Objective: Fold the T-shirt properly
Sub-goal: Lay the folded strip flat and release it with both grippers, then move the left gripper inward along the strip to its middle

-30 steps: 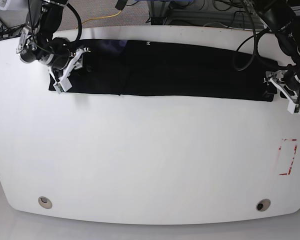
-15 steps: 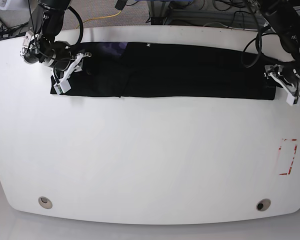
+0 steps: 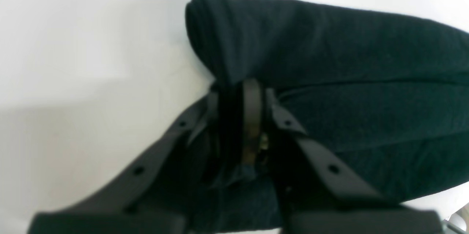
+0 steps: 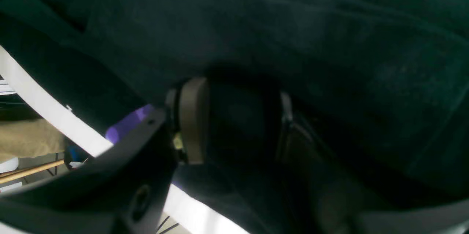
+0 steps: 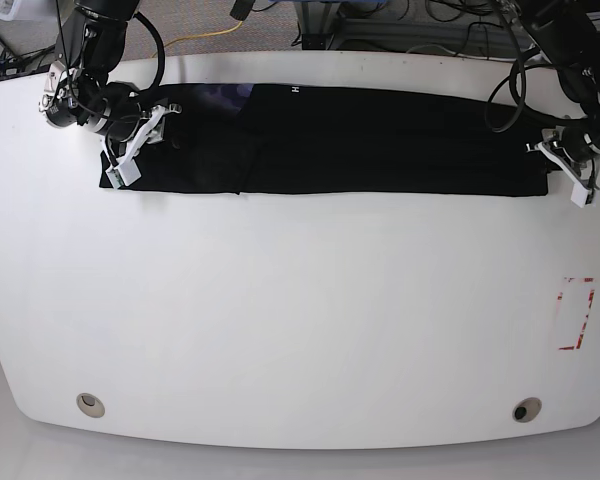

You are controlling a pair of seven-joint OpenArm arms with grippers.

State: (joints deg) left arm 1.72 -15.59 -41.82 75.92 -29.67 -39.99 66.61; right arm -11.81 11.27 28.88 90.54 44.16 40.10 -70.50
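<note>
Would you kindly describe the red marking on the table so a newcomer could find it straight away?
Start at the white table and follow its edge on the base view's right, below the black T-shirt. There sits a small red dashed rectangle outline, the only coloured mark on the bare surface.

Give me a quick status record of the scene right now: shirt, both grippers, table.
T-shirt: black, folded into a long flat band across the far side of the table
left gripper: shut on the T-shirt's end fold
right gripper: cloth between the fingers at the other end; firm grip unclear
table: white, with a red-marked rectangle near one edge
</note>
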